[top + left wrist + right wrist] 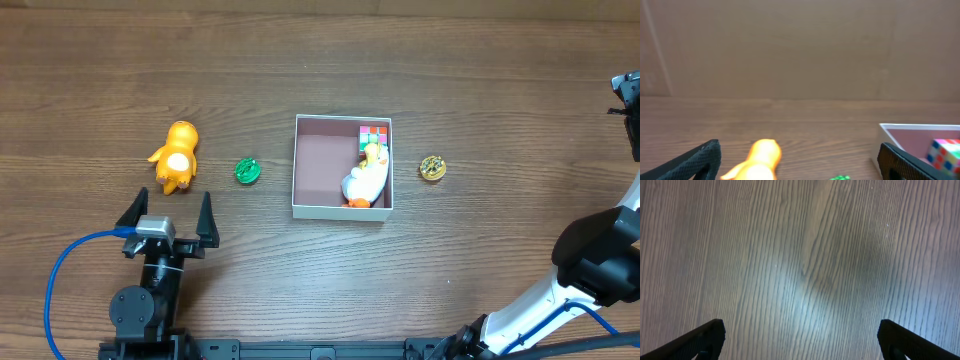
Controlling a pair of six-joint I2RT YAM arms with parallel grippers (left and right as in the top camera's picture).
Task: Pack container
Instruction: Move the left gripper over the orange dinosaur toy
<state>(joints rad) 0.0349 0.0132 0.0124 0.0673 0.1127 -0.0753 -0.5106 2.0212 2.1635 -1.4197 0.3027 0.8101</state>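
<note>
Two arms show on my screens, and I take the nearer one first. The left arm sits folded at the near edge of the table [300,60], about 7 o'clock from the container [296,165], with a blue cable [60,270] looping off to its 9 o'clock. The left gripper [168,208] points toward 12 o'clock, held level and raised, with its fingers [700,161] spread wide and nothing between them. Just beyond its tips, at 12 o'clock, lies an orange toy [176,157], and a green toy [247,171] sits at its 1 o'clock, near the box's left wall. The container rests mid-table, open, with a white duck [365,180] lying along its 3 o'clock wall and a coloured cube [375,133] in its 1 o'clock corner. A gold disc [432,168] sits just outside at 3 o'clock. The right arm climbs from the near edge at 5 o'clock and reaches out to about 2 o'clock at the edge of the overhead view. The right gripper [800,337] looks straight down on bare wood, spread wide and empty.
</note>
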